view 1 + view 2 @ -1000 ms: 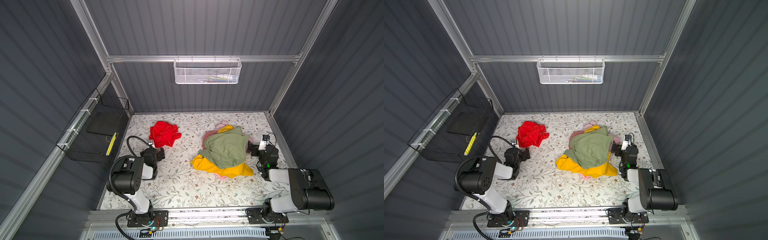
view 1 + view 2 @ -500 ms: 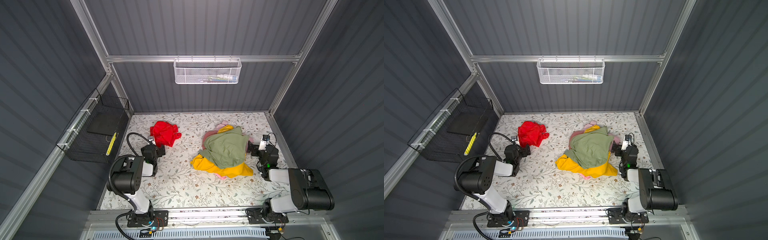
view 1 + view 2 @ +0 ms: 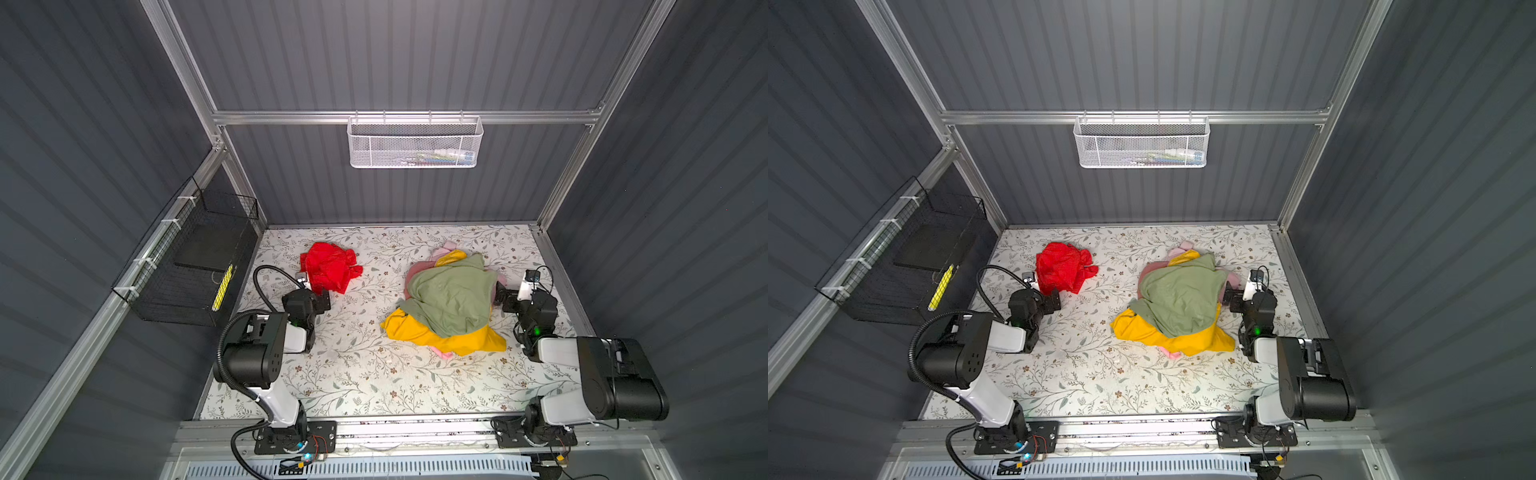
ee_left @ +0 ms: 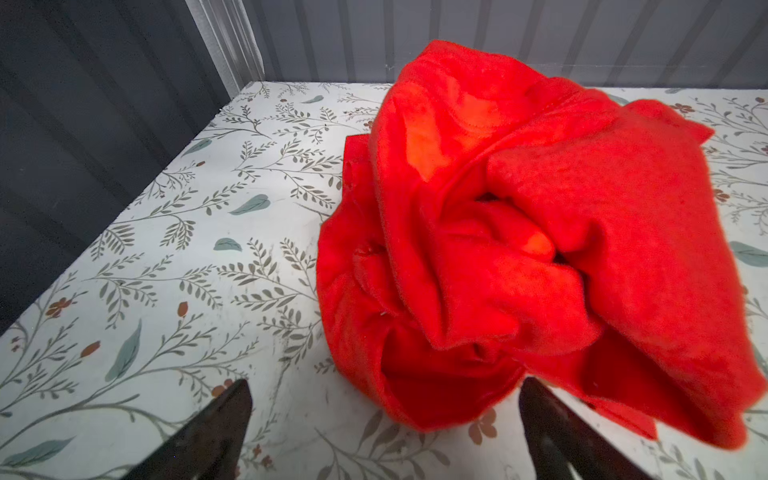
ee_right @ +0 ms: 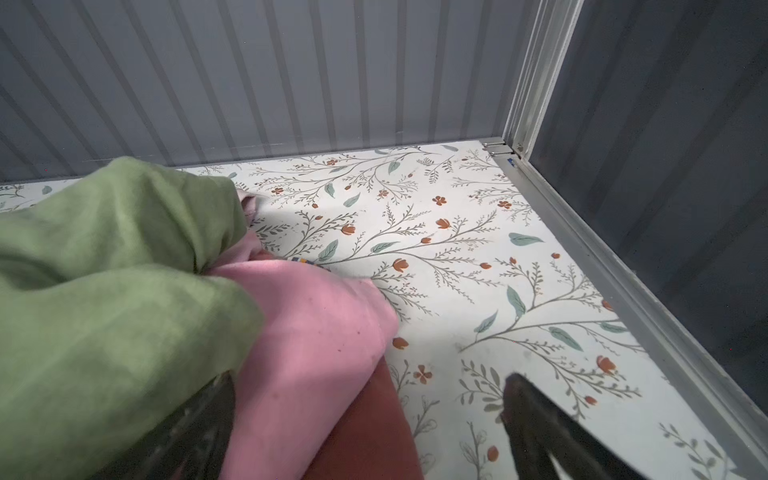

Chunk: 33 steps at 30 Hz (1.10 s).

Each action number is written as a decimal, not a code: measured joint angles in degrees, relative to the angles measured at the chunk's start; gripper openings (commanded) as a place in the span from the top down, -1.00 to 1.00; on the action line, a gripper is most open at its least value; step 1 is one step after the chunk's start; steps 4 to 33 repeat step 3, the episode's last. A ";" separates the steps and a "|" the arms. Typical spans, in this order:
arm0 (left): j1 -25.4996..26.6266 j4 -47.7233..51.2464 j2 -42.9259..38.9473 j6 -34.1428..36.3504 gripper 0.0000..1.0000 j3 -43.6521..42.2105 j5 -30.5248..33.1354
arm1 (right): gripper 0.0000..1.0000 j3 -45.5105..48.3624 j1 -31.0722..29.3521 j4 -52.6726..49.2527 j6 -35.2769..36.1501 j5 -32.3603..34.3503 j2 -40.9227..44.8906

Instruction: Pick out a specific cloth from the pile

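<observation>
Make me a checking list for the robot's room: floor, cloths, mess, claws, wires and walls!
Surface: flowery mat, flat.
Job's things: red cloth crumpled alone, apart from the pile, green over yellow and pink.
Clutter: nothing seen.
Grippers: left gripper open at the red cloth's edge; right gripper open at the pile's pink edge.
Cables: black hose loops by left arm; thin wires on right wrist.
Surroundings: grey walls; white basket and black basket hung up.

The left tool (image 3: 323,297) has crept a little way forward across the counter (image 3: 353,374), toward the red cloth (image 3: 330,268). A moment ago it sat a bit farther back. Now its tips are right at the cloth's near edge.
</observation>
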<state>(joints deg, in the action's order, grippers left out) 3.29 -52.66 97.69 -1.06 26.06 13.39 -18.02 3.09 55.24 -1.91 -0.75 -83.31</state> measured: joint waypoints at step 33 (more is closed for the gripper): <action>0.00 -0.02 0.00 0.00 -1.00 0.00 0.00 | -0.99 0.00 0.00 0.00 -0.07 -0.04 0.00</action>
